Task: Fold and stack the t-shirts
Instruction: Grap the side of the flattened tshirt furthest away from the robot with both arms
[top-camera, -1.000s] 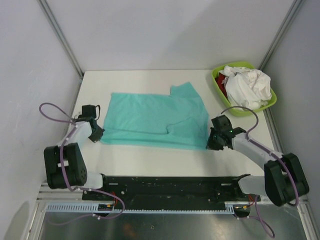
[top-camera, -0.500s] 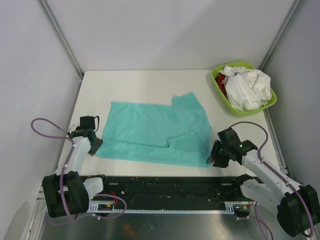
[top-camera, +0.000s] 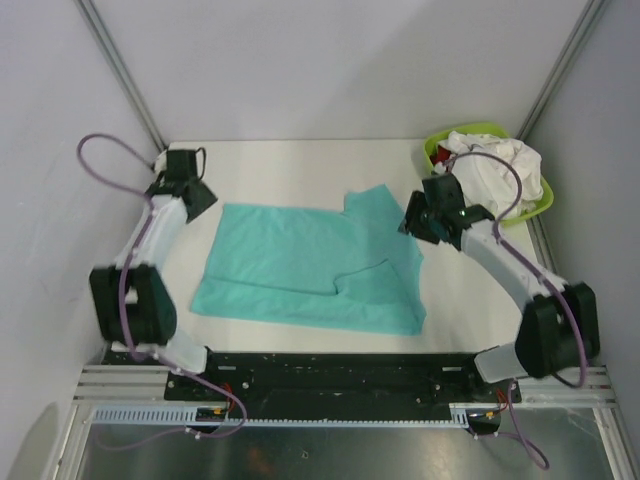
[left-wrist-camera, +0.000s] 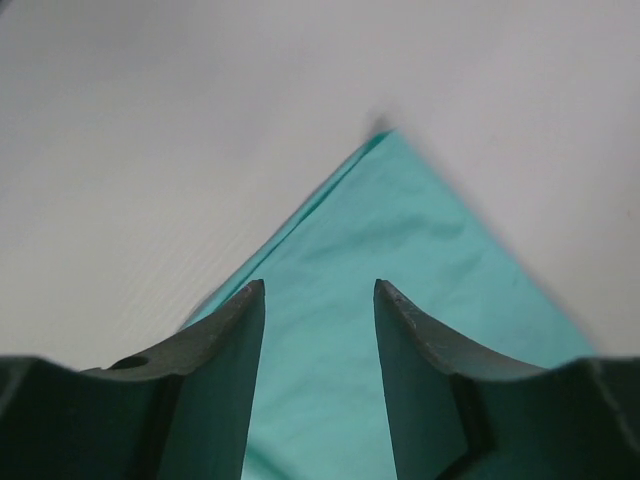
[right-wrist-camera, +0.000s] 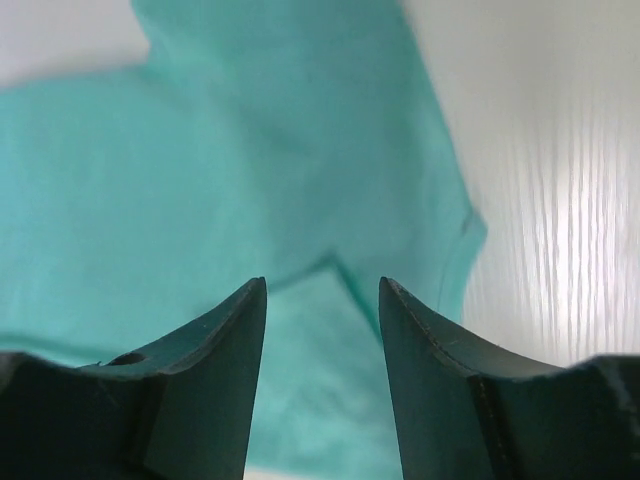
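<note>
A teal t-shirt (top-camera: 300, 262) lies partly folded and nearly flat on the white table (top-camera: 300, 165), with one sleeve (top-camera: 372, 203) sticking out at the far right. More t-shirts, white (top-camera: 497, 172) with a bit of red (top-camera: 443, 158), are bunched in the basin. My left gripper (top-camera: 203, 199) hovers open over the shirt's far left corner (left-wrist-camera: 385, 140), holding nothing (left-wrist-camera: 320, 290). My right gripper (top-camera: 411, 222) hovers open over the far right part near the sleeve, also with nothing between its fingers (right-wrist-camera: 322, 285).
A lime-green basin (top-camera: 470, 218) stands at the far right corner, close behind my right arm. Metal frame posts (top-camera: 125, 85) and grey walls close in the table on three sides. A black rail (top-camera: 340, 365) runs along the near edge.
Both grippers were shut on the shirt's near edge and drew it toward the near side. They have opened, let go, and swung to the shirt's far corners.
</note>
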